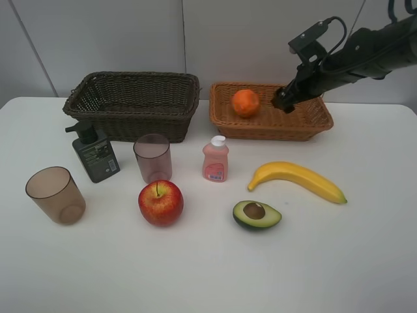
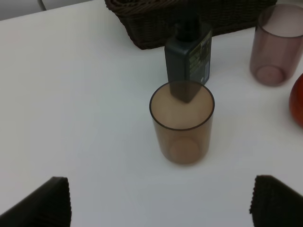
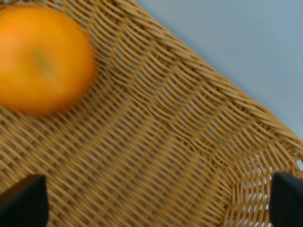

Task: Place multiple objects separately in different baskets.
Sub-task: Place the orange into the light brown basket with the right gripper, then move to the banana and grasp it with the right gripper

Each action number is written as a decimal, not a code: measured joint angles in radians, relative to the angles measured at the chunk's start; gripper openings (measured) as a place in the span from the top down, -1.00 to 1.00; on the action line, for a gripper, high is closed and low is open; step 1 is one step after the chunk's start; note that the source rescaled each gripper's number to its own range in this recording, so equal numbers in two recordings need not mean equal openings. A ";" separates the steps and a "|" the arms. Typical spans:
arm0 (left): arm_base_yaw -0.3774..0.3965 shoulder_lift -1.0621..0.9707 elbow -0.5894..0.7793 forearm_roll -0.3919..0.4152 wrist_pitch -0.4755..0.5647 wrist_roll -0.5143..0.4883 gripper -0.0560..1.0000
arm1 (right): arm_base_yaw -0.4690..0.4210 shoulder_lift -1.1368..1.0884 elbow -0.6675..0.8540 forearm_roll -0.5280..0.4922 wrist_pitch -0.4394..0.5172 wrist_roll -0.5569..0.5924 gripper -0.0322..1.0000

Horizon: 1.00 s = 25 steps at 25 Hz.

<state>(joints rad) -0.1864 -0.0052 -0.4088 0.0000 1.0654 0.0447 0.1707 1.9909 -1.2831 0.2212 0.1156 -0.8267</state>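
The orange lies in the light tan basket, and it fills a corner of the right wrist view as the orange. My right gripper hovers over that basket just right of the orange; its fingertips stand wide apart and open, holding nothing. The dark brown basket holds nothing I can see. My left gripper is open above the table, facing a brownish cup; the exterior view does not show it. On the table stand the apple, banana and avocado.
A pink bottle, a dark pump bottle and two cups stand in front of the dark basket. The white table meets a wall behind both baskets.
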 joint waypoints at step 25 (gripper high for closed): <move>0.000 0.000 0.000 0.000 0.000 0.000 -1.00 | 0.000 -0.017 0.000 0.002 0.003 0.000 -1.00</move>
<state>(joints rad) -0.1864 -0.0052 -0.4088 0.0000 1.0654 0.0447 0.1707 1.9736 -1.2831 0.2232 0.1190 -0.8265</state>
